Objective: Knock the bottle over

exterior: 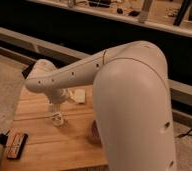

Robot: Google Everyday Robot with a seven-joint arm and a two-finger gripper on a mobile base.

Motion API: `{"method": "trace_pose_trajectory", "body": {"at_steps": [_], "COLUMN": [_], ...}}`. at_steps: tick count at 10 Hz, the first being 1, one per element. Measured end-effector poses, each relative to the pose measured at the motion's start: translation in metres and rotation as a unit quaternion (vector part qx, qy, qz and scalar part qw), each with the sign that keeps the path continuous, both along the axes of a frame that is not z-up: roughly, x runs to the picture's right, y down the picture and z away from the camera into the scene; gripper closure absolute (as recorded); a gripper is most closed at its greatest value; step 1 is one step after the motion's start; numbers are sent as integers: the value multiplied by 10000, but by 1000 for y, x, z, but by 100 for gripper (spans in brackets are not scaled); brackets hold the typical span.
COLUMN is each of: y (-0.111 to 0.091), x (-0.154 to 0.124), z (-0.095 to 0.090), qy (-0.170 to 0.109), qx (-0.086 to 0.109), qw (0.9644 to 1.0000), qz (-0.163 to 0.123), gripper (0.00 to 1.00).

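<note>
Hovering gripper (55,111) above bottle (58,120); label unreadable.

High view behind arm (89,75), gripper (56,111) below.

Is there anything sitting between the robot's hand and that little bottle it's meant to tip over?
Nothing visible does. The hand hangs right over the bottle, which stands upright on the wooden table. The small white block lies off to the side behind them, not in the path.

Lab-like room: wooden table (44,150), cluttered workbench (139,17) behind, claw (56,112) over the table.
</note>
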State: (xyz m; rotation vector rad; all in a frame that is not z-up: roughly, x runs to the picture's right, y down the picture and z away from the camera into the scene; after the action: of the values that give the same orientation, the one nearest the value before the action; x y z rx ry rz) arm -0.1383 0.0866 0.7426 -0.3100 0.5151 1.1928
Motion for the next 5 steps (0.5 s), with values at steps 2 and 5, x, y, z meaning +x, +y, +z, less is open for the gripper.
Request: {"method": "trace_pose_trajectory", "body": {"at_steps": [2,5], "y": [-2,3], "x": [-5,-23], "z": [4,3], "qy": [46,-192], "qx": [50,-227], "qw": [10000,9985], "qz": [-10,465], "gripper": [35,35]}}
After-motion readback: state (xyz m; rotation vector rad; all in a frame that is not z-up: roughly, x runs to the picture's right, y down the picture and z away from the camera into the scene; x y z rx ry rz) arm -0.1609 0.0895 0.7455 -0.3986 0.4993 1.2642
